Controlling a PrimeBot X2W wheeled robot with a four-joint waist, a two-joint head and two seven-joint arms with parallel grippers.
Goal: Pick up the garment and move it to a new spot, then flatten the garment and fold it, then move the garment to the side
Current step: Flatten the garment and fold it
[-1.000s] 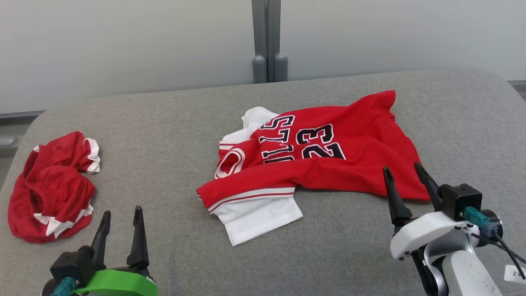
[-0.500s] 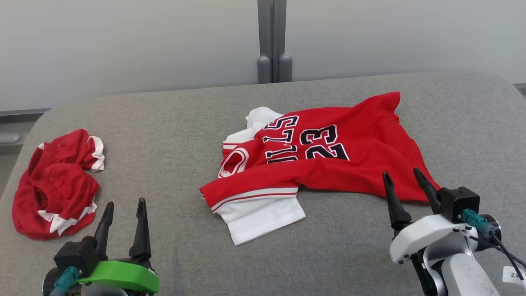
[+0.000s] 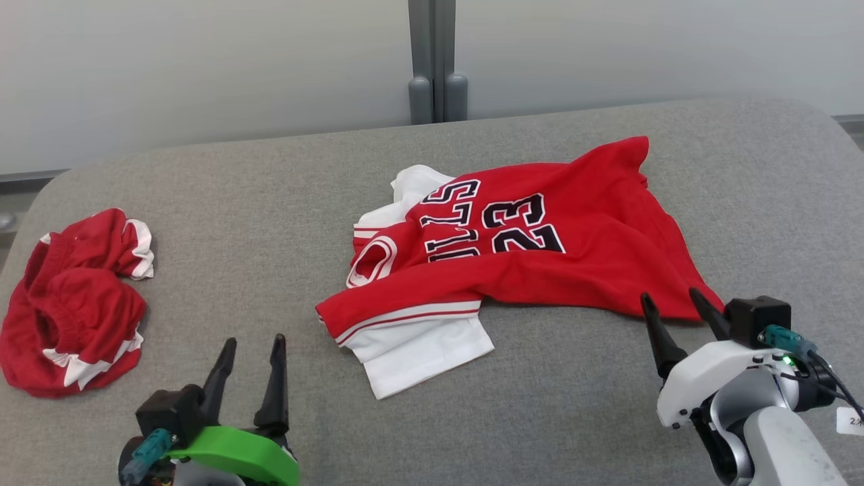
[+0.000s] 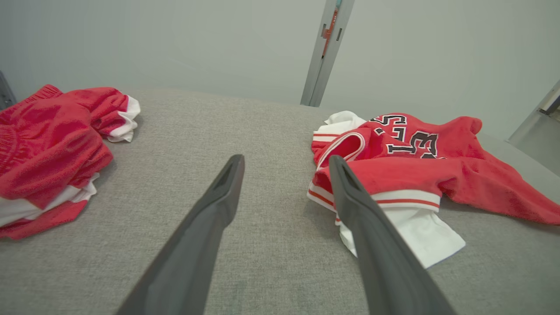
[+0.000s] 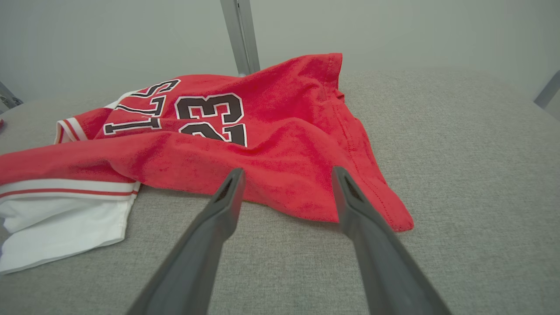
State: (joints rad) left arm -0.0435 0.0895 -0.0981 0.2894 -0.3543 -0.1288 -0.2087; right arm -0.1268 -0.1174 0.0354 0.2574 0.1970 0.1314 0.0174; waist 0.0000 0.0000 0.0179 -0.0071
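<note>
Left gripper (image 3: 254,339) nearer the jersey (image 3: 574,270), spread; right gripper (image 3: 669,294) spread beside its hem.

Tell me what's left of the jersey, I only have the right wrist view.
Observer: Red shorts with white trim, bunched up at the left end of the table, well apart from the jersey.
Operator: And the left gripper?
Observer: The left gripper is low at the front, open and holding nothing. It is over bare table between the shorts and the jersey.
</note>
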